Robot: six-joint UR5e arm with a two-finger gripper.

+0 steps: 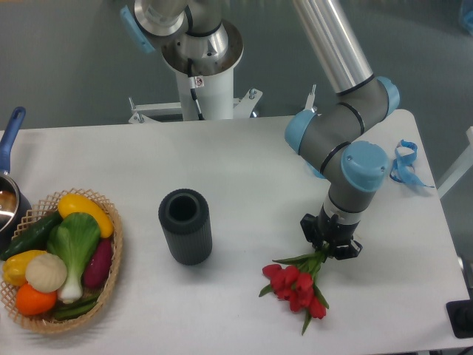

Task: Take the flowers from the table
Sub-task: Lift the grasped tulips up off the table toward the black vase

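Note:
The flowers (297, 285), a bunch of red tulips with green stems, lie on the white table (244, 170) at the front right, blooms toward the front. My gripper (329, 240) points down over the stem ends and its fingers are closed together around the stems (318, 258). The pale stem ends are hidden under the gripper. The arm's grey and blue wrist (355, 170) stands right above.
A dark ribbed cylinder vase (185, 225) stands upright left of the flowers. A wicker basket of vegetables (59, 259) sits at the front left, a pot with a blue handle (9, 148) beyond it. Blue ribbon pieces (405, 163) lie at the right edge.

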